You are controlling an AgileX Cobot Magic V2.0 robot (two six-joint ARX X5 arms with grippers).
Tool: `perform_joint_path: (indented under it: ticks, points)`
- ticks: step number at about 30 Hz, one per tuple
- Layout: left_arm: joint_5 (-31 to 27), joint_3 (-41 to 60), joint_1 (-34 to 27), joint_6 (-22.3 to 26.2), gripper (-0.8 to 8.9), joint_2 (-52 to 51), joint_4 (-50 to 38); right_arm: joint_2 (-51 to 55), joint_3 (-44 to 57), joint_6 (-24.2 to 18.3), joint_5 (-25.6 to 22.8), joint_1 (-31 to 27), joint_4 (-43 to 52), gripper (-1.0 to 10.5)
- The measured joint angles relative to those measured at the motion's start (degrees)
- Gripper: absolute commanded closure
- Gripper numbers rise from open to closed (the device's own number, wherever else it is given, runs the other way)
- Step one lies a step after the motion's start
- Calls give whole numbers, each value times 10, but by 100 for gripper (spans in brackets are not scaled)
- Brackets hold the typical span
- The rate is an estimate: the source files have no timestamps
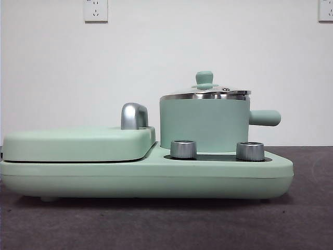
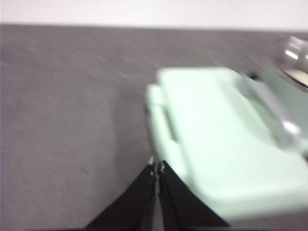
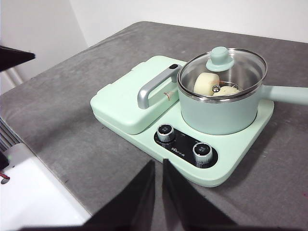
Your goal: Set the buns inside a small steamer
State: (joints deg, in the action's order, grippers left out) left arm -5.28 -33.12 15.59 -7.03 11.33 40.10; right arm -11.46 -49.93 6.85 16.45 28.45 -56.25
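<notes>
Mint-green fills most of what I can see: the cooker base (image 1: 156, 177) sits on the grey table (image 1: 166, 224), its flat griddle lid (image 1: 78, 143) shut, chrome handle (image 1: 133, 115) standing up beside the pot. The small steamer (image 3: 219, 108) stands on the base behind the two steel knobs (image 1: 183, 149), stubby handle pointing away from the griddle, and its glass lid (image 3: 222, 72) is seated on the steel rim. Through that glass, from the right wrist view, the buns (image 3: 207, 83) lie inside the pot, the smooth one clear, the second partly hidden beside it.

By my reckoning the job looks finished: buns in, lid on, nothing left loose on the table.

Both arms are clear of the pot. The right gripper (image 3: 158, 163) hangs high above the table's near edge, jaws pressed together on nothing. The left gripper (image 2: 157, 166), in a blurred picture, is beside the griddle end, also closed and empty.
</notes>
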Motion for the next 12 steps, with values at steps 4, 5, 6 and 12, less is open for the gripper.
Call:
perform_joint_path:
  ticks: [4,5,6,12]
  points:
    - [-4,101,-63,10,798,-55,-102,0,0,0,0,0,0,923]
    - [-4,129,-74,11,797,-68,-125,0,0,0,0,0,0,923]
    - [-4,155,-85,13,798,-81,-142,0,0,0,0,0,0,923]
    - [-4,275,-122,13,797,-110,-209,0,0,0,0,0,0,923]
